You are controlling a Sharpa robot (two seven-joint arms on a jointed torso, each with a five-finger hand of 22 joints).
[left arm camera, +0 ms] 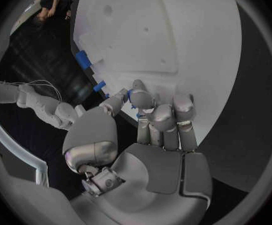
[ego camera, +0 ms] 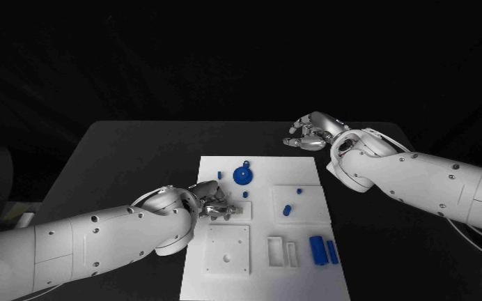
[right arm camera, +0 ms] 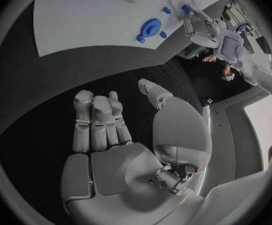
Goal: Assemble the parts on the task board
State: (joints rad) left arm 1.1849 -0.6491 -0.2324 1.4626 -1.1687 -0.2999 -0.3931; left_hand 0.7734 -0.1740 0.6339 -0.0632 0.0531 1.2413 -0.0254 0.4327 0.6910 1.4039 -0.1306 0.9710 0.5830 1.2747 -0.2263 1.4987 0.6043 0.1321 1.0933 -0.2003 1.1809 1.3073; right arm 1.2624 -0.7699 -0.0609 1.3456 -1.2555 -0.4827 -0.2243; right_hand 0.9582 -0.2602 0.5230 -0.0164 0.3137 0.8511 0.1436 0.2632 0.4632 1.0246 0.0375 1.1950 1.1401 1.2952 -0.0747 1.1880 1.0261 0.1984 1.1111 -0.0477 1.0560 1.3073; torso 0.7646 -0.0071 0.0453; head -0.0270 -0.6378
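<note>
Working at the task board's left edge, the left hand pinches a small blue part over a raised block there; the right hand waits curled and empty on the desk beyond. Blue bars lie loose near right, so plenty remains.

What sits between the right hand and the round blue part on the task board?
Nothing: in the head view only bare black table and bare white task board lie between the right hand and the round blue part.
</note>
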